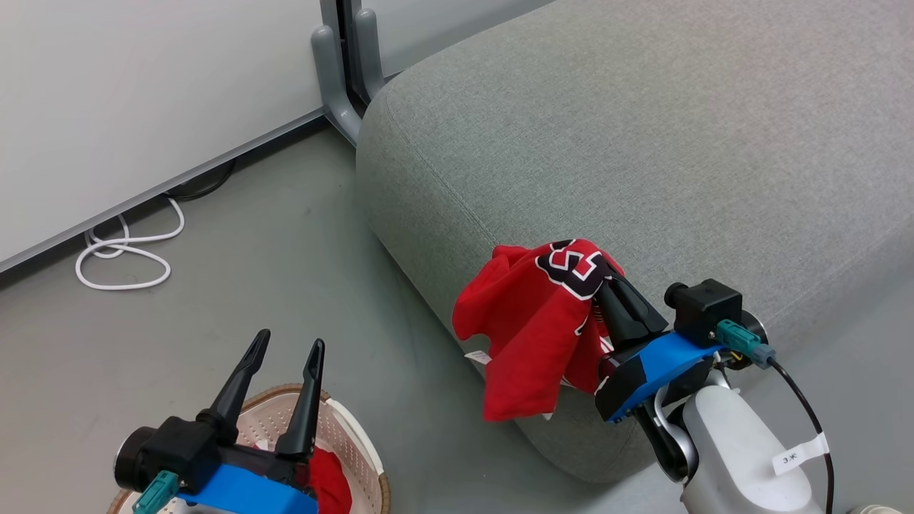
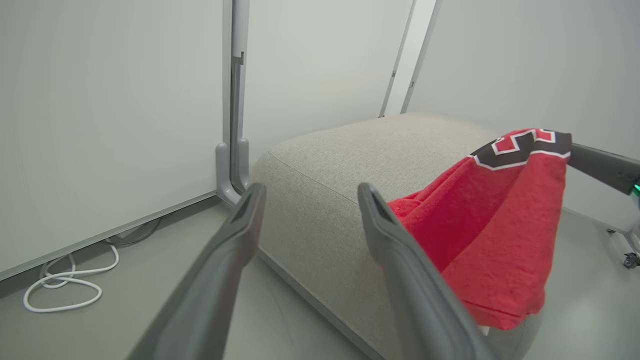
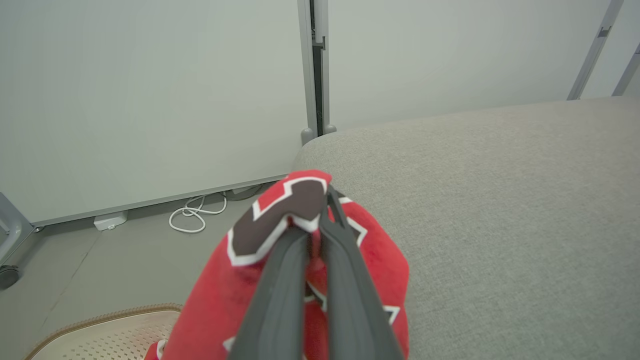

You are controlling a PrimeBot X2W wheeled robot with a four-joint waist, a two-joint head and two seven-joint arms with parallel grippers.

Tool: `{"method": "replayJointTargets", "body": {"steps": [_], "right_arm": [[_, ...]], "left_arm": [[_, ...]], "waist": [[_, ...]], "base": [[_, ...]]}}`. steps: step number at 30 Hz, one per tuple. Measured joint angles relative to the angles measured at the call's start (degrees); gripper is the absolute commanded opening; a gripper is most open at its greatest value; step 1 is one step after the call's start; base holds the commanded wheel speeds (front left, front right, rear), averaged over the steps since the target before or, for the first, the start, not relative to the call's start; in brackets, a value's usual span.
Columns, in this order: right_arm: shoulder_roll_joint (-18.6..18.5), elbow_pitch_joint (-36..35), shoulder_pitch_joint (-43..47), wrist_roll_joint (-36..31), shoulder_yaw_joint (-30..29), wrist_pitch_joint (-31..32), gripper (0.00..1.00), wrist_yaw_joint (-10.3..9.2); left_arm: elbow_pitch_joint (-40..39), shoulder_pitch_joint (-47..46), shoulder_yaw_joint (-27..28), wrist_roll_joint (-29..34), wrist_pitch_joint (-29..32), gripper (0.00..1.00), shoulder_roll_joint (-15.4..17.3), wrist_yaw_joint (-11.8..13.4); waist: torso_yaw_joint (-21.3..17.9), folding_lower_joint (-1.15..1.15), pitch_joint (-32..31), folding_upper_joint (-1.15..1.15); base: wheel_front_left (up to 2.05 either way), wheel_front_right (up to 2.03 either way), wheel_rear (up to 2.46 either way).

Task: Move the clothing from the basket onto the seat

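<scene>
One cream perforated laundry basket [image 1: 355,437] with a brown woven-look rim is seen on the grey floor [image 1: 285,271], near the sofa's side. One crumpled red garment [image 1: 330,482] is left in it, partly hidden by the left gripper [image 1: 291,339]. That garment's kind cannot be told.

Two red garments are counted in all. The second, a red jersey [image 1: 528,321] with black-and-white numbers, is pinched near its top between the right gripper's [image 1: 607,282] fingers, which are pressed together on the cloth. It is held up at the rounded front edge of the grey fabric sofa [image 1: 643,143], with its folds hanging down beside the sofa's side. Whether it rests on the upholstery cannot be told.

The left gripper is held above the basket with its two dark fingers spread apart, and nothing is gripped between them.

One white cable [image 1: 121,260] is seen looped on the floor by the wall panel [image 1: 143,93].
</scene>
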Motion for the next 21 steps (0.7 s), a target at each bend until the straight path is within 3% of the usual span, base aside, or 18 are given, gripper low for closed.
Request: {"method": "replayJointTargets", "body": {"steps": [9,21], "right_arm": [[0.01,0.14,-1.6,0.12,-2.11,1.02,0.0,0.0],[0.02,-3.47,-20.81,-5.11,-15.48,9.68,0.0,0.0]], "left_arm": [[0.03,-1.27,-1.26,-0.29,0.0,1.0,0.7,0.0],[-3.96,-5.87,-2.96,0.71,0.0,1.0,6.09,-0.01]], "waist": [[1.26,0.0,0.95,0.0],[4.07,0.0,9.7,0.0]], "base": [[0.0,0.0,0.0],[0.0,0.0,0.0]]}}
